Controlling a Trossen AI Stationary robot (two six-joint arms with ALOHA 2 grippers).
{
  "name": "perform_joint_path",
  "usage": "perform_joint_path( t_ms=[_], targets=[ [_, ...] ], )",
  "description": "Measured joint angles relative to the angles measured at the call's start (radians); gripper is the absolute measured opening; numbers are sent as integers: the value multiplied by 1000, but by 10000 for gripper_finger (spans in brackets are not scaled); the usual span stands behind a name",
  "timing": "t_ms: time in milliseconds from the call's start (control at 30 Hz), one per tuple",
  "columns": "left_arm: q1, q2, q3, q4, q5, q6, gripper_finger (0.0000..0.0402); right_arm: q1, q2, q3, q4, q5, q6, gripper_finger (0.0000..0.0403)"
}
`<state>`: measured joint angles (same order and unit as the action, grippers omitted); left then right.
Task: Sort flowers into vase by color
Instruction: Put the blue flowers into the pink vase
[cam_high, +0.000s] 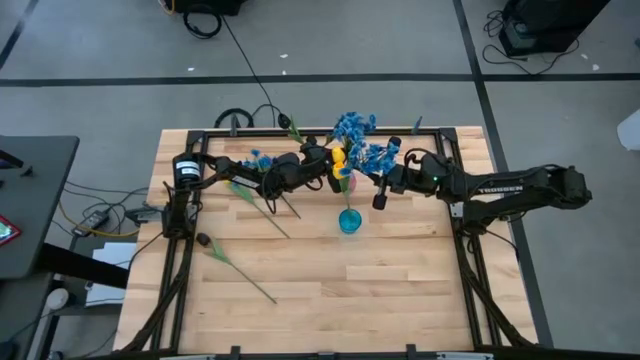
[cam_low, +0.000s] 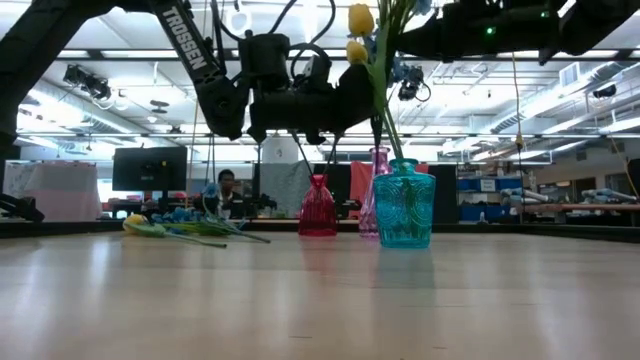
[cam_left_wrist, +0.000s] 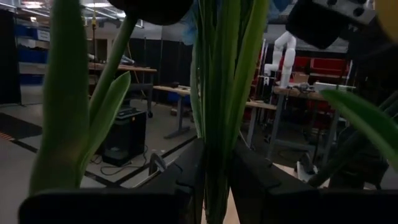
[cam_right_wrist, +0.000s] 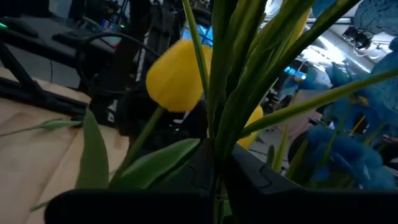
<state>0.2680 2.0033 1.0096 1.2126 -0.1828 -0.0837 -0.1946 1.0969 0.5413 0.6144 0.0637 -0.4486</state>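
The left end effector (cam_high: 322, 170) pinches a bundle of green artificial stems (cam_left_wrist: 214, 112) between its dark fingers (cam_left_wrist: 180, 180), above and behind the clear teal glass vase (cam_low: 404, 210) on the wooden bench (cam_high: 330, 290). The right end effector (cam_high: 383, 180) is likewise pressed onto green stems, close beside yellow tulip-like buds (cam_right_wrist: 177, 74) and bushy blue blossom sprays (cam_high: 360, 140). A red glass vase (cam_low: 317, 208) and a pink one (cam_low: 378, 165) stand behind the teal vase. Loose stems (cam_high: 240, 265) lie on the bench to the left.

You have: table (cam_high: 330, 290), pale wood planks, smooth satin finish; teal vase (cam_low: 404, 210), clear embossed glass, glossy; red vase (cam_low: 318, 208), glossy glass.
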Motion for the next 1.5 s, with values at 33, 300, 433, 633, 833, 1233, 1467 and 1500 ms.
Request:
perform_joint_path(
  t_ms=[33,300,433,633,833,1233,1467,1500],
  targets=[
    [0,0,0,0,-3,0,69,-3,-1,-9,9,0,-1,34],
    [0,0,0,-3,-8,-2,69,-13,-2,-104,178,22,-29,34],
    [0,0,0,-7,-17,-3,69,-21,-2,-123,223,21,-19,34],
    [0,0,0,-8,-19,-3,69,-28,-2,-125,219,10,44,34],
    [0,0,0,-8,-19,-3,69,-31,-2,-125,209,13,88,34],
    [0,0,0,-8,-34,-3,63,-51,156,-125,325,15,112,34],
    [0,0,0,-16,-34,-2,57,-64,236,-125,387,48,121,34],
    [0,0,0,-18,-34,-2,57,-68,244,-125,385,49,129,34]
  ],
)
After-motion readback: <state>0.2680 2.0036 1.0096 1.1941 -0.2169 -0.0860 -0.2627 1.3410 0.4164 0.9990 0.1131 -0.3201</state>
